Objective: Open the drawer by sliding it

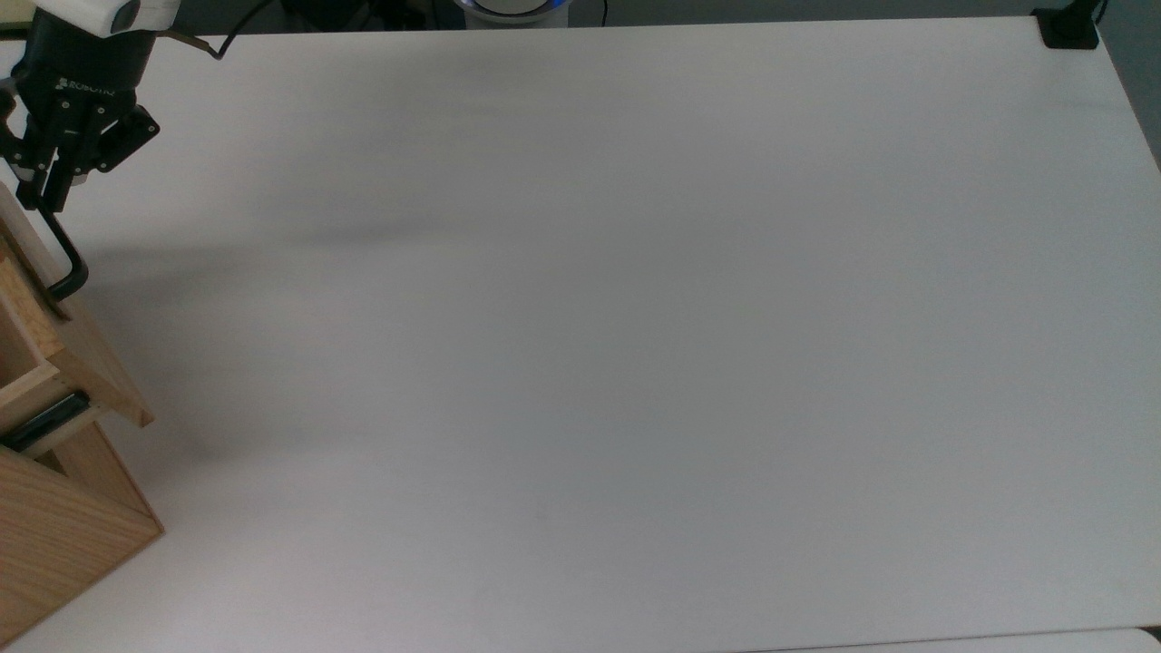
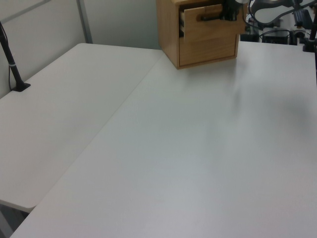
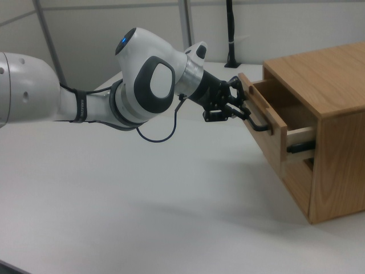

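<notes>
The drawer [image 3: 268, 123] sits partly pulled out of the wooden cabinet [image 3: 328, 131] at about three o'clock in the right view, where its black slide rail [image 3: 300, 146] already shows; in the top view the same drawer lies at nine o'clock, against the frame's edge. The gripper [image 3: 239, 109] is at the black bar handle [image 3: 252, 114], and in the top view its fingers look closed about the handle's upper end [image 1: 43, 201] — clenched on it, as far as I can judge, though the contact itself is small. To finish the step well, the pull should run straight along the rail, away from the cabinet, with the wrist kept level so the bar does not twist out of the grip — holding near one end of the handle could skew the drawer. The right view gives the open gap and the arm's reach; the left view shows the cabinet [image 2: 171, 29] at twelve o'clock on the white table [image 2: 198, 148], with a second, closed drawer front beneath.
</notes>
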